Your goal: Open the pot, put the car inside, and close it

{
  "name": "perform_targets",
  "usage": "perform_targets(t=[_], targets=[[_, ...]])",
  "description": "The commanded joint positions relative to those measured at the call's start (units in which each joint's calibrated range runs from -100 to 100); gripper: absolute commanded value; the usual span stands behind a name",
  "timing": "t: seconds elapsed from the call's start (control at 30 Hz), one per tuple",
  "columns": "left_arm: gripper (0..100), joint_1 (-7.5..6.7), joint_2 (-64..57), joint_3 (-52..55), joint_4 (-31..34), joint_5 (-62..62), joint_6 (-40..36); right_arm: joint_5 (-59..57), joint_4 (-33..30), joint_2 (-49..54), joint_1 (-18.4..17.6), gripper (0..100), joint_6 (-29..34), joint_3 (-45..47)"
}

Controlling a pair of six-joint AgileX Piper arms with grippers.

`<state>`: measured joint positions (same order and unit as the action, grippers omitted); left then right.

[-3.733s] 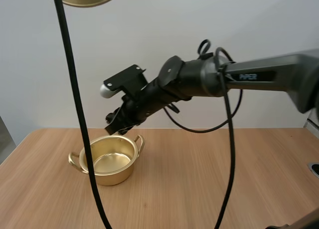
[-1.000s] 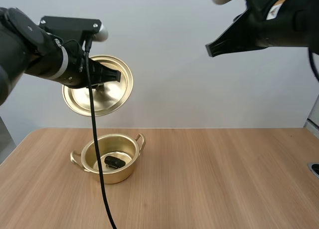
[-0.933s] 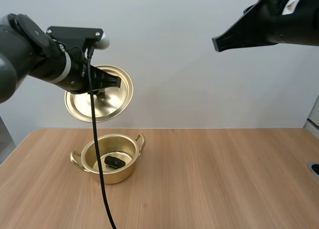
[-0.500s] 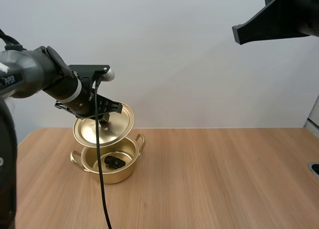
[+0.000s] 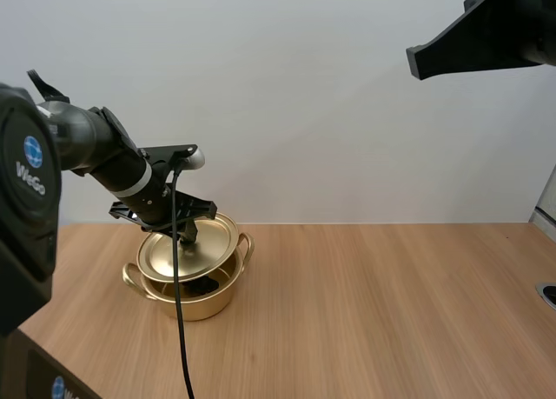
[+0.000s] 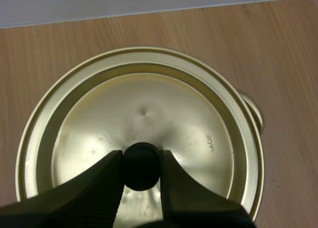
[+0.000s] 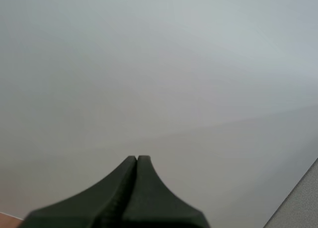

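While my left gripper (image 6: 140, 159) pinches the lid (image 6: 191, 114) by its black knob (image 6: 140, 167), tilted just above the pot (image 5: 196, 307) on the table (image 5: 373, 316), car (image 5: 205, 286) inside, my right gripper (image 7: 136, 162) stays out of it up high, fingers pressed together, empty

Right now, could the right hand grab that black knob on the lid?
Probably not. The left hand is pinched around the knob, leaving little to grip, and the right hand is shut and sits high, well away from the lid over the pot.
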<state>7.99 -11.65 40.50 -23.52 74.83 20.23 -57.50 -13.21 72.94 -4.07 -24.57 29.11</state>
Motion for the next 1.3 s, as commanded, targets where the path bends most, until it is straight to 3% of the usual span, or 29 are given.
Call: perform_targets(t=[0.0,0.63,0.73,0.9,0.97,1.27], targets=[[0,-0.02,0.1,0.4,-0.1,-0.3,0.1,-0.1,0.2,0.0,0.0,0,0.1,0.0],[2,-0.02,0.2,6.7,-1.4,-5.3,3.9,-0.1,0.7,0.0,0.0,0,0.1,0.0],[21,-0.02,0.2,6.7,-6.2,-3.5,6.6,-0.1,1.0,0.0,0.0,0,0.1,0.0],[86,-0.02,-1.1,6.7,-14.4,-3.3,11.3,-0.6,1.8,0.0,0.0,0,0.1,0.0],[100,-0.02,-3.2,6.7,-15.3,-6.7,13.3,-1.6,2.9,-0.2,0.0,0,0.1,0.0],[100,-0.02,-17.0,6.7,-16.1,-18.4,15.5,-3.3,4.7,-1.5,0.0,0,0.1,0.5]])
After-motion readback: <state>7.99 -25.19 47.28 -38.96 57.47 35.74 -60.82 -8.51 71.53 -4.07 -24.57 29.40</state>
